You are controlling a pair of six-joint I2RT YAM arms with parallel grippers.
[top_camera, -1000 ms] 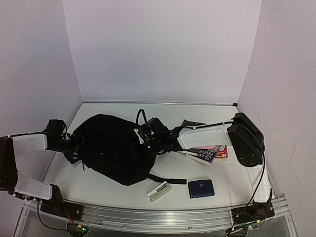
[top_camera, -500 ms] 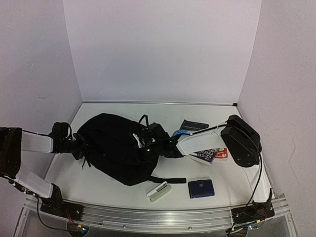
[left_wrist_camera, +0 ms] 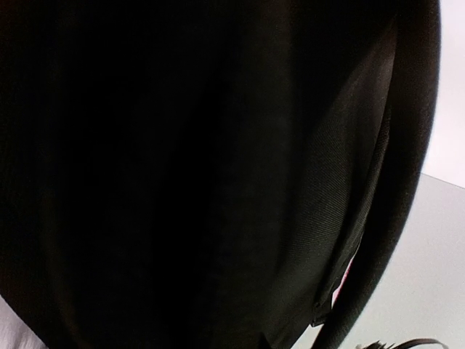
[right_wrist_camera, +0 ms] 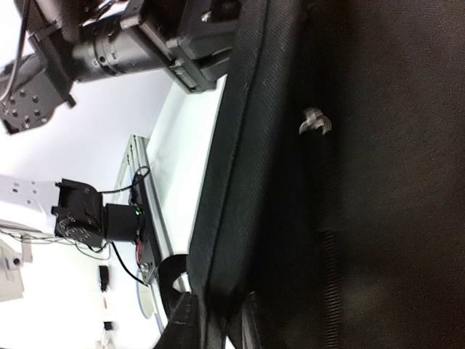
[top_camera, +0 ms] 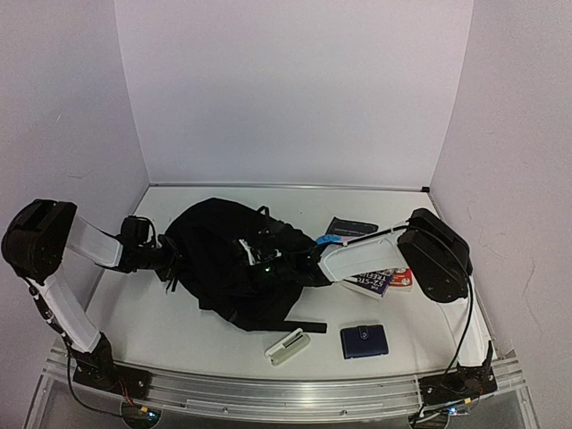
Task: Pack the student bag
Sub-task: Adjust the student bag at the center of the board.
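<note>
The student bag (top_camera: 223, 268), a big black backpack, lies across the middle of the table with a strap (top_camera: 299, 326) trailing toward the front. My left gripper (top_camera: 170, 261) is pressed into the bag's left edge and is shut on its fabric. Its fingers are hidden in the left wrist view, where black bag cloth (left_wrist_camera: 218, 182) fills the frame. My right gripper (top_camera: 268, 261) sits on the bag's right upper part. In the right wrist view, the right gripper (right_wrist_camera: 218, 320) is shut on a folded edge of the bag (right_wrist_camera: 240, 182).
Two books (top_camera: 380, 280) lie right of the bag under the right arm. A dark booklet (top_camera: 350, 226) is behind them. A navy wallet (top_camera: 364, 341) and a white-green case (top_camera: 287, 347) rest near the front edge. White walls enclose three sides.
My left gripper closed on the bag's left edge and moved right, pushing the bag rightward and bunching it. The right gripper closed on the bag's edge.
</note>
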